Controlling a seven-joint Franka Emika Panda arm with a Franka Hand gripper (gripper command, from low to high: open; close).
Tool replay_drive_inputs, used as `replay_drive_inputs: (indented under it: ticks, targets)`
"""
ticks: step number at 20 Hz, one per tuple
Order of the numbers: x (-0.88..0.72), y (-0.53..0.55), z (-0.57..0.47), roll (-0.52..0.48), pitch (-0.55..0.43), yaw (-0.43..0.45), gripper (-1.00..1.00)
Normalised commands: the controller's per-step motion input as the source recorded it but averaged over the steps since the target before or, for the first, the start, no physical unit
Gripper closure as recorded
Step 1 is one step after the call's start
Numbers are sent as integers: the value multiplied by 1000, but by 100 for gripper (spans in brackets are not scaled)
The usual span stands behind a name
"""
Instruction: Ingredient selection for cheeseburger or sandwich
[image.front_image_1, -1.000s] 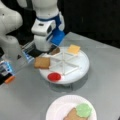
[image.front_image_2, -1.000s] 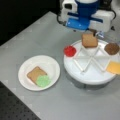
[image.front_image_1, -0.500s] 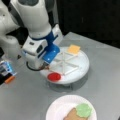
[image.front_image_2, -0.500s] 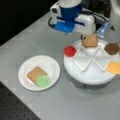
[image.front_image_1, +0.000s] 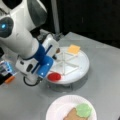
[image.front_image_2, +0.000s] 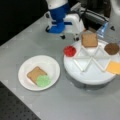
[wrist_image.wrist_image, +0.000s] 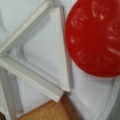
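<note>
Building so far: toast square (image.front_image_2: 35, 74) and green disc (image.front_image_2: 43, 80) on paper plate (image.front_image_2: 51, 65).
Left on tray (image.front_image_2: 87, 75): red disc (image.front_image_2: 69, 50), toast square, cheese square (image.front_image_2: 114, 67), patty (image.front_image_2: 111, 48).
Gripper (image.front_image_2: 69, 37): seemingly above red disc; open, holding nothing.

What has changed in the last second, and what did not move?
The arm has swung down and toward the front view's left; its gripper now sits low at the edge of the divided tray, near the red disc and toast square. Nothing was picked up or released. The plate, its toast and green disc stayed put.
</note>
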Motion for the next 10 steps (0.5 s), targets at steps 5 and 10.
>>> replay_drive_inputs:
  ticks: [5, 10]
  targets:
    - [73, -154, -217, 430, -99, -41, -100]
    - [105, -93, -127, 208, 105, 49, -100]
